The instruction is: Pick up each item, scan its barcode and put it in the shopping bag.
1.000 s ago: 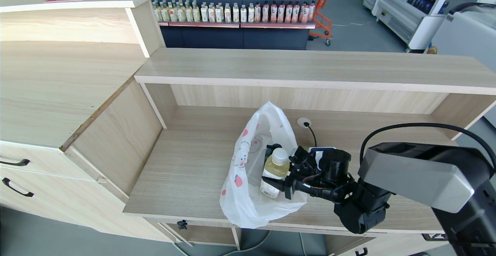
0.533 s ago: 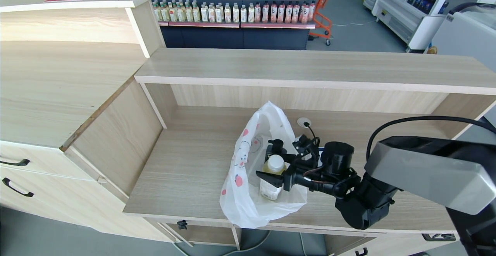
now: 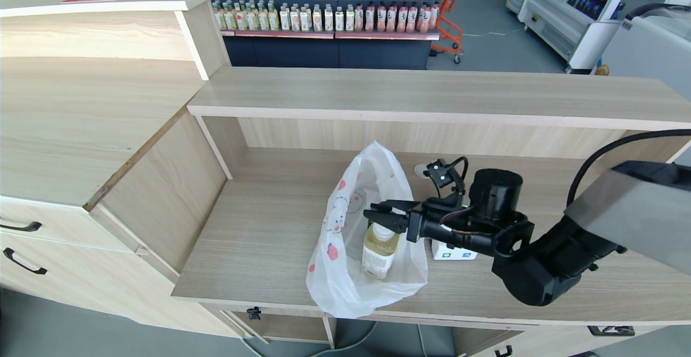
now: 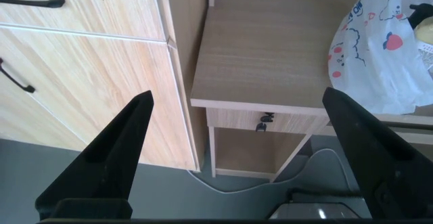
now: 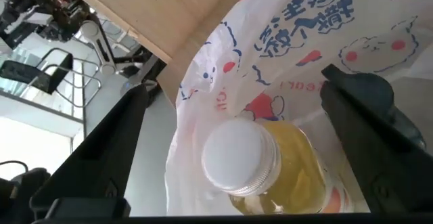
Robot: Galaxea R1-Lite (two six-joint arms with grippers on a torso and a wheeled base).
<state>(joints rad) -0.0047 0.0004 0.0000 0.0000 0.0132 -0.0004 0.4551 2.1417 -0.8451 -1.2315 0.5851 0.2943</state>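
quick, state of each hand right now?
Left hand: open, holding nothing.
Right hand: open, holding nothing, above the bottle that stands in the shopping bag.

Right arm reaches in from the robot's right side, forearm stretched roughly level and the wrist pointed left across its front. The right gripper [image 3: 381, 214] has its two black fingers [image 5: 101, 158] spread well apart, with nothing pinched between them. The left gripper [image 4: 237, 166] is held high, pointing nearly level, fingers splayed wide and gripping nothing either.
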